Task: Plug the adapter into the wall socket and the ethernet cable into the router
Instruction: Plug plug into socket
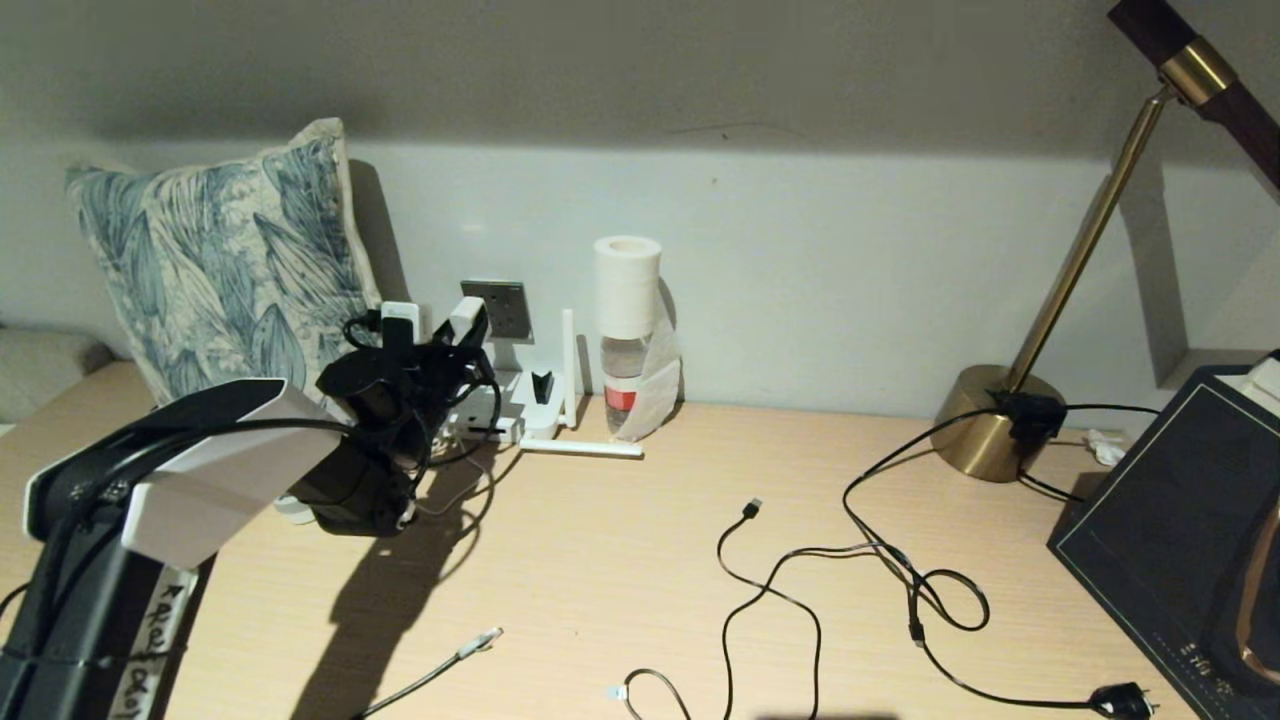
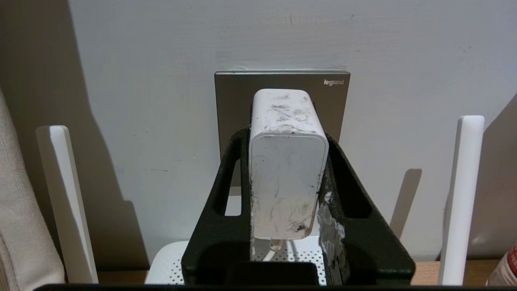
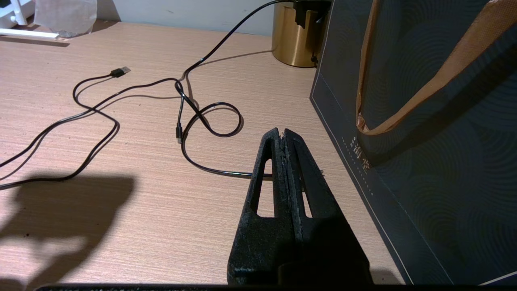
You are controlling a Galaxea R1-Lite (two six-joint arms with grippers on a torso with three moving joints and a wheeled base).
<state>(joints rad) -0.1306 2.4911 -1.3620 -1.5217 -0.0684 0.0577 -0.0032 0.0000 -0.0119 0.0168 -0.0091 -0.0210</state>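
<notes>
Adapter at socket
We find left gripper [image 2: 287, 169] jaws pinching the adapter [image 2: 287, 161], its long axis pointing at the wall socket [image 2: 230, 97].

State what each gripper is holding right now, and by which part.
The left gripper clamps the adapter by its two side faces, in front of the wall socket. The right gripper is shut and holds nothing.

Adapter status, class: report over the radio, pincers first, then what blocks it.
Left pincer shut on adapter, held at wall socket. Right pincer shut, empty, over the desk by the dark bag. Nothing blocking the socket.
</notes>
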